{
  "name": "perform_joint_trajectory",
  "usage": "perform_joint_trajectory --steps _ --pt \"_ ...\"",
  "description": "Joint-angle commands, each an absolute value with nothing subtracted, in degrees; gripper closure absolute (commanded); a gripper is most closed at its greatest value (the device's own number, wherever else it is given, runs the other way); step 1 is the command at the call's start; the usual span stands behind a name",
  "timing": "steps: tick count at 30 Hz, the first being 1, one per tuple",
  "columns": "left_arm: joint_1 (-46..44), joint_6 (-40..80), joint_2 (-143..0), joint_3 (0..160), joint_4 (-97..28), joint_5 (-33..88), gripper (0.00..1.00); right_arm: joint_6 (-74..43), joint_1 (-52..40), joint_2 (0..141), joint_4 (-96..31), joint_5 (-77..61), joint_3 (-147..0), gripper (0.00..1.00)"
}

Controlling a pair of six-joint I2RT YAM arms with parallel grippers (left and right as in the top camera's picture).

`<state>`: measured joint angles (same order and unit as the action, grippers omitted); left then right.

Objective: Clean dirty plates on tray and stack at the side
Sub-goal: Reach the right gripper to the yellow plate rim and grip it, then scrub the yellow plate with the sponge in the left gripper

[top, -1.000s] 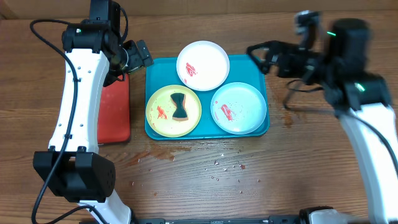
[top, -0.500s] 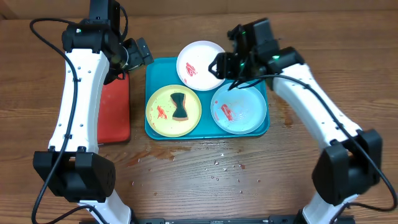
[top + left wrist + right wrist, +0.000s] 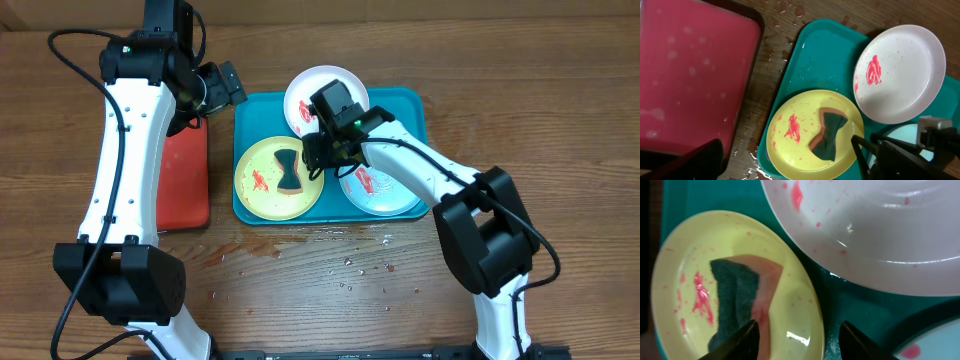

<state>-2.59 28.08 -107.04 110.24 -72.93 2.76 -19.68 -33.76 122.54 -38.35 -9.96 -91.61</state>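
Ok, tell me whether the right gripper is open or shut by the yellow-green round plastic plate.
Open: the right gripper shows fingertips apart over the yellow-green plate, gripping nothing.

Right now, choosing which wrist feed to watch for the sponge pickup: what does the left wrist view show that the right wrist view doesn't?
Only left wrist: the red tray, the wet wooden table, and the white plate nearly whole. Only right wrist: a close look at the right gripper, open over the yellow-green plate's edge. Both: that plate, the sponge lying on it, the white plate and the teal tray.
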Motion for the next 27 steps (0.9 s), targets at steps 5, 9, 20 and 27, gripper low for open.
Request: perform_joint_trajectory --steps 5,9,20,27 --pt "-2.7 26.8 -107.6 107.4 -72.9 3.0 0.20 -19.5 -33.5 124.4 -37.0 -8.3 -93.3 0.47" --pt "-2.7 26.8 -107.7 104.4 -72.6 3.1 0.23 -19.5 -33.5 125.2 -36.8 -8.2 -93.2 0.50" --pt "-3.7 26.8 -107.7 94.9 -66.6 9.8 0.53 -19.5 -33.4 127.7 -36.6 -8.2 -93.2 0.64" --pt "-6.0 25.5 -107.7 85.8 -56.9 18.2 0.55 -19.5 -33.4 127.7 -36.4 -8.2 -93.2 0.79"
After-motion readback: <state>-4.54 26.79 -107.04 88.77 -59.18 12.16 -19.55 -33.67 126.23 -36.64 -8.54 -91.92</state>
